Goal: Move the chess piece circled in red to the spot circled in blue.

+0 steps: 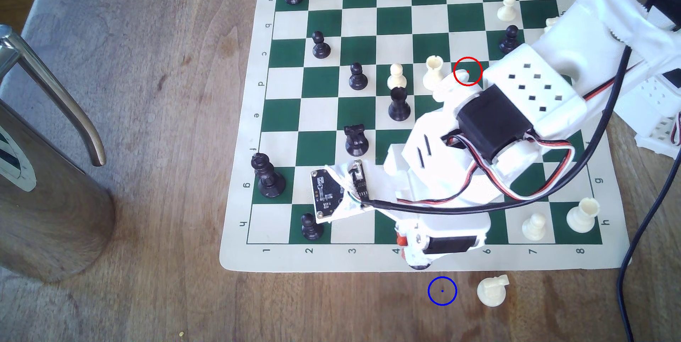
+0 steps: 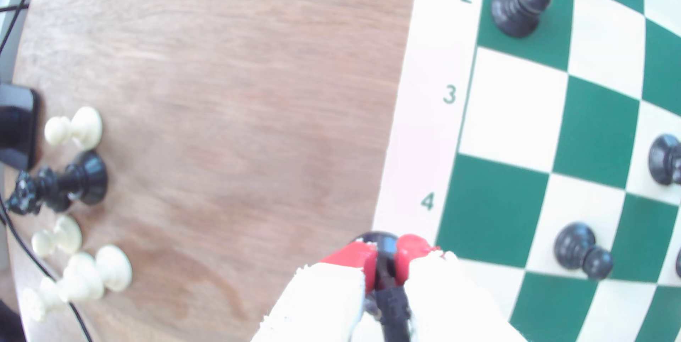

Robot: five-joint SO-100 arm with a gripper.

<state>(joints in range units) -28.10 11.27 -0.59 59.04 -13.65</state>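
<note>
My gripper (image 1: 414, 259) hangs over the board's near margin between the numbers 4 and 6, its red-tipped fingers shut on a black knight (image 2: 385, 251). Its round base (image 1: 419, 266) peeks out under the fingers in the exterior view. The wrist view shows the red pads (image 2: 353, 257) pressed on both sides of the dark piece. The blue ring (image 1: 442, 290) marks bare wood just off the mat, a little to the exterior view's right of the gripper and nearer the camera. The red ring (image 1: 467, 71) lies on a board square beside the arm. A second black knight (image 1: 355, 140) stands on the board.
A cream-white knight (image 1: 492, 290) lies on the wood right of the blue ring. Black and white pieces dot the mat (image 1: 239, 253). A metal vessel (image 1: 55, 198) stands at the exterior view's left. Captured pieces (image 2: 73, 180) cluster on the wood. A black cable (image 1: 626, 272) hangs at right.
</note>
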